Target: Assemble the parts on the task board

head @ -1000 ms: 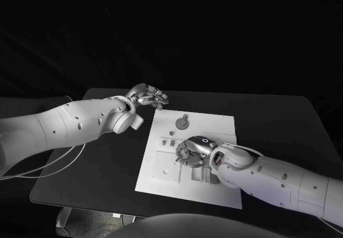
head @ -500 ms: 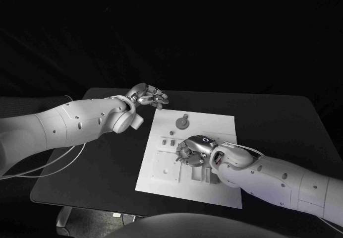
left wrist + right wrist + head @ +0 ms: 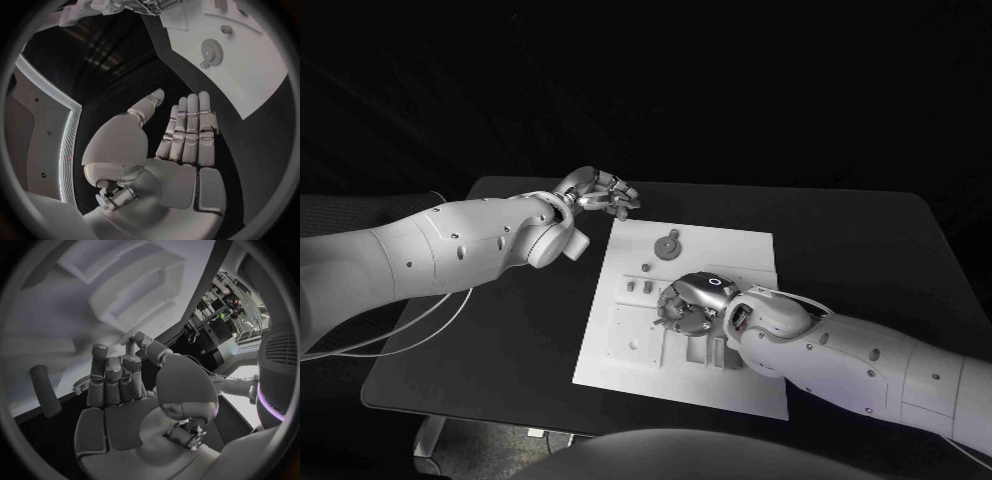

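Barely anything changed over the last second: the silver many-fingered right hand point(image 3: 689, 305) shifted only slightly and still hovers low over the middle of the flat white rectangular task board point(image 3: 733, 245), fingers curled down toward the raised white fixtures under it. Right wrist view shows the right hand point(image 3: 119, 390) with fingers together, lightly bent, a small thin pin pinched between thumb and fingertip; whether the fingertips touch the board, can't tell. A small dark cylindrical peg point(image 3: 45, 390) lies just beside the fingers, on the side away from the thumb, apart from them.

The silver many-fingered left hand point(image 3: 599, 192) has stayed parked off the board, just past its far corner. Left wrist view: left hand point(image 3: 181, 135) flat, fingers straight and together, thumb out, grasping nothing. A round grey gear-like part point(image 3: 671, 244) sits on the board ahead of the left hand's fingertips, well apart from them, untouched.

Judgement: no part moved, so assembly hasn't advanced; the right hand looks to be lining up the held pin, likely with one of the fixtures.
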